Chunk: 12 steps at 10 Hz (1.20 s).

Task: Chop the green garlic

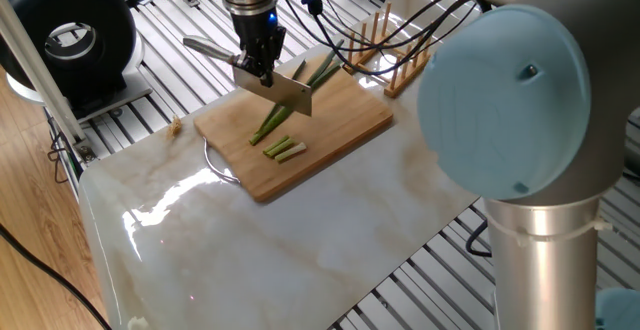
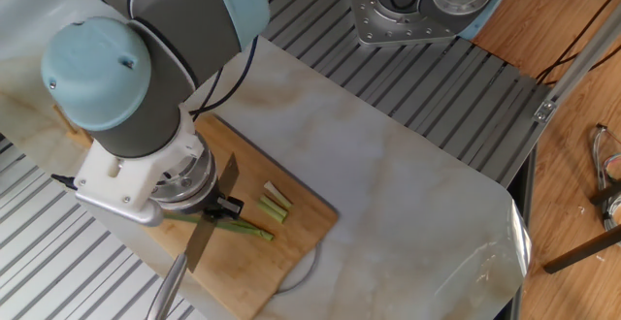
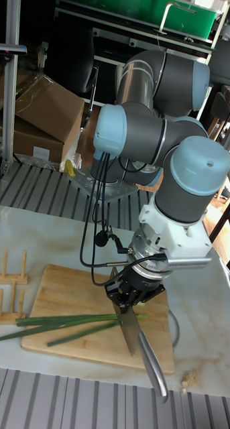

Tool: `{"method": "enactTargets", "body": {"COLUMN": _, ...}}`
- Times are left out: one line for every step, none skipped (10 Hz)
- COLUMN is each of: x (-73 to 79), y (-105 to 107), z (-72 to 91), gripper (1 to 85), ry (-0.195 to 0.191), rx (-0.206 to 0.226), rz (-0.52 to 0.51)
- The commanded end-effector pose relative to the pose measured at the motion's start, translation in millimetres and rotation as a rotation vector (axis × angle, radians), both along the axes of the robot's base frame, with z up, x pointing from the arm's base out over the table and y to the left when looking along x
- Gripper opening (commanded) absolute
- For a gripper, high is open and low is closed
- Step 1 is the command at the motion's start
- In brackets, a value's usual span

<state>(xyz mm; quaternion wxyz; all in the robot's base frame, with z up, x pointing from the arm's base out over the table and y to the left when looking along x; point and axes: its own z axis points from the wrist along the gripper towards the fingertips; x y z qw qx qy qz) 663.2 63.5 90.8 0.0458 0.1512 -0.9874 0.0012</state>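
Note:
The green garlic (image 1: 300,98) lies slantwise across the wooden cutting board (image 1: 345,130), its dark leaves pointing toward the peg rack. Three short cut pieces (image 1: 285,150) lie side by side near the stalk's pale end. My gripper (image 1: 256,67) is shut on a knife (image 1: 291,91), whose blade hangs just above the stalk and across it. In the other fixed view the gripper (image 2: 215,207) holds the blade (image 2: 212,218) over the stalk (image 2: 238,227), with the pieces (image 2: 275,204) to the right. The tall fixed view shows the gripper (image 3: 131,295), the knife (image 3: 130,330) and the stalk (image 3: 61,326).
A wooden peg rack (image 1: 388,46) stands just behind the board. A black round device (image 1: 75,30) sits at the back left, and a small scrap (image 1: 176,125) lies left of the board. The arm's base (image 2: 417,5) is bolted beyond the marble slab (image 1: 300,240).

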Motion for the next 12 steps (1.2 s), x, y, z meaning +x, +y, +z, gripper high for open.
{"method": "enactTargets", "body": {"x": 0.6, "y": 10.7, "z": 3.9, "gripper": 1.3, "ry": 0.0, "rx": 0.03, "rz": -0.021}}
{"method": "enactTargets", "body": {"x": 1.1, "y": 12.7, "z": 3.2, "gripper": 1.3, "ry": 0.0, "rx": 0.036, "rz": -0.028}}
{"method": "enactTargets", "body": {"x": 1.6, "y": 12.7, "z": 1.9, "gripper": 1.3, "ry": 0.0, "rx": 0.038, "rz": -0.036}}
{"method": "enactTargets", "body": {"x": 0.3, "y": 14.5, "z": 0.7, "gripper": 1.3, "ry": 0.002, "rx": 0.051, "rz": -0.045}}
{"method": "enactTargets", "body": {"x": -0.6, "y": 14.2, "z": -2.0, "gripper": 1.3, "ry": -0.003, "rx": 0.061, "rz": -0.053}}
{"method": "enactTargets", "body": {"x": -4.2, "y": 14.8, "z": -7.4, "gripper": 1.3, "ry": -0.006, "rx": 0.079, "rz": -0.067}}
{"method": "enactTargets", "body": {"x": -6.3, "y": 12.6, "z": -10.0, "gripper": 1.3, "ry": -0.005, "rx": 0.071, "rz": -0.07}}
{"method": "enactTargets", "body": {"x": -8.3, "y": 13.8, "z": -10.8, "gripper": 1.3, "ry": 0.001, "rx": 0.062, "rz": -0.079}}
{"method": "enactTargets", "body": {"x": -9.2, "y": 14.9, "z": -11.7, "gripper": 1.3, "ry": 0.001, "rx": 0.052, "rz": -0.086}}
{"method": "enactTargets", "body": {"x": -7.0, "y": 14.3, "z": -13.2, "gripper": 1.3, "ry": -0.007, "rx": 0.043, "rz": -0.088}}
{"method": "enactTargets", "body": {"x": -5.8, "y": 15.0, "z": -13.7, "gripper": 1.3, "ry": -0.01, "rx": 0.045, "rz": -0.088}}
{"method": "enactTargets", "body": {"x": -4.9, "y": 15.3, "z": -12.9, "gripper": 1.3, "ry": -0.015, "rx": 0.045, "rz": -0.088}}
